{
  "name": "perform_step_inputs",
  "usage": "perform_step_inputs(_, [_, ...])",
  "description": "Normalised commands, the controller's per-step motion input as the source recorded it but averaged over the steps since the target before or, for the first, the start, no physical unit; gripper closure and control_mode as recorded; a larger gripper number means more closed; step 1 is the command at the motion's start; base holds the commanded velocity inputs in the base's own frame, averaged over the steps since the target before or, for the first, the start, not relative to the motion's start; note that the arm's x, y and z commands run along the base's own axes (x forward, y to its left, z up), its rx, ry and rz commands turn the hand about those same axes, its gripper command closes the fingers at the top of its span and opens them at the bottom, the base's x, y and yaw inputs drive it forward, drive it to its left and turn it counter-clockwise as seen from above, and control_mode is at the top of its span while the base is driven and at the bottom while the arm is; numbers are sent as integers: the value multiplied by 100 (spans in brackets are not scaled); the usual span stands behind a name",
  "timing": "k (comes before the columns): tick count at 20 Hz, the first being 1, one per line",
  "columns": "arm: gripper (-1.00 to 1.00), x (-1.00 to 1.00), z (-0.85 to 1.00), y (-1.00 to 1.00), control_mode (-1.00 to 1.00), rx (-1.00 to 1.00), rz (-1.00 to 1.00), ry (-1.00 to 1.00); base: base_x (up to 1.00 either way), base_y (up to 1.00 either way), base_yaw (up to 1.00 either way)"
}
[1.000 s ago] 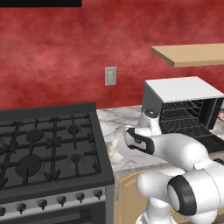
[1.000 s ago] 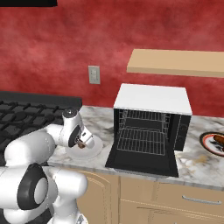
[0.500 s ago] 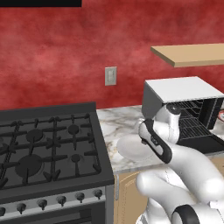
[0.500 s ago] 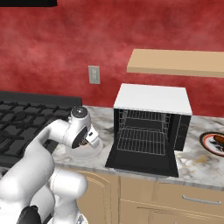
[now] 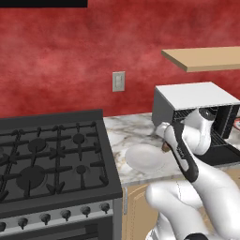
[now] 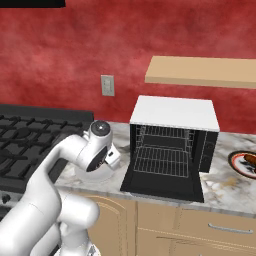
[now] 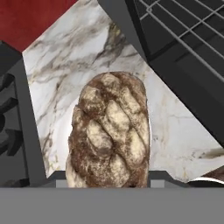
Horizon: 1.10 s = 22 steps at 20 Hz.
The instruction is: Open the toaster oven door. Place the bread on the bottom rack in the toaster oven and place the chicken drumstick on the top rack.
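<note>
The arm has swung toward the toaster oven (image 6: pixel 172 150), whose door (image 6: pixel 162 184) lies open; the jaws hold the bread (image 7: pixel 109 131), lifted off the white plate (image 5: pixel 145 157), just left of it.

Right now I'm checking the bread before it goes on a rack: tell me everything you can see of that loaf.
The bread loaf is oval, with a dark brown crust split into pale, floury braided bumps. In the hand view it stands lengthwise just ahead of the end effector, whose dark fingers flank its near end and seem to grip it. Behind it lie the white plate and marble counter.
</note>
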Motion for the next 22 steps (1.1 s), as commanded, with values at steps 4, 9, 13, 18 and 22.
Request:
perform_step_inputs(4, [100, -7, 23, -47, -100, 0, 0, -1, 0, 0, 0])
perform_step_inputs(9, [100, 2, 19, -59, -100, 0, 5, 0, 0, 0, 0])
perform_step_inputs(13, [100, 13, 15, -57, -100, 0, 13, 0, 0, 0, 0])
perform_step_inputs(18, [100, 15, 3, -57, -100, 0, 19, 0, 0, 0, 0])
perform_step_inputs(22, [100, 9, 0, -49, -100, 0, 27, 0, 0, 0, 0])
